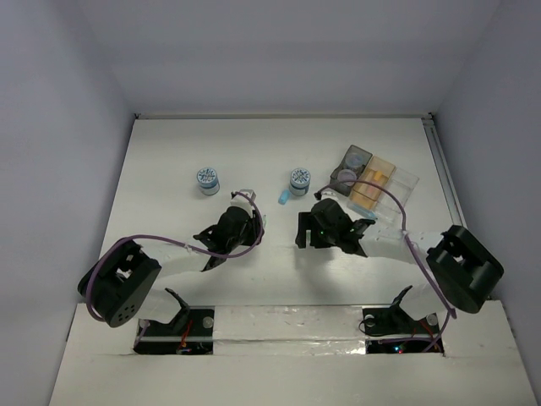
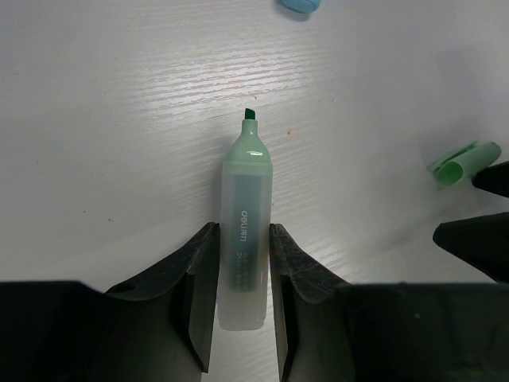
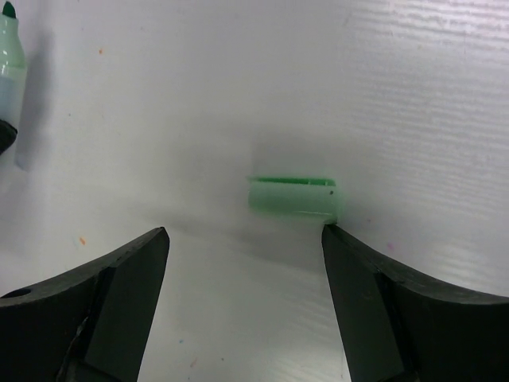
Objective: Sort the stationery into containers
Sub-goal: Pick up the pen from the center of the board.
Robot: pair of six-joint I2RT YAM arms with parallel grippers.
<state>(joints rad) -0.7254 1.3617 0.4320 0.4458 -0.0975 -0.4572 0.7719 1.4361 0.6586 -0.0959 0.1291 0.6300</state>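
The left gripper is pinching the barrel of an uncapped green highlighter, one finger pressing on each side, with the chisel tip pointing away from the wrist over the white table. The right gripper is standing spread wide around the loose green cap, which is lying on its side on the table near the highlighter. One fingertip appears to be touching the cap's end, while the other is sitting well apart from it. The three joined containers are sitting at the far right of the table, and two patterned rolls and a blue capsule-shaped piece are lying outside them. Judged from this layout, recapping is the step in hand. The cap is round and light, so an off-centre closure is likely to roll or flick it away. A crooked pinch risks misaligning its mouth with the tip, smearing ink or jamming. The smooth barrel may slip backwards under insertion force. The two grippers are working close together, so contact between them is possible.
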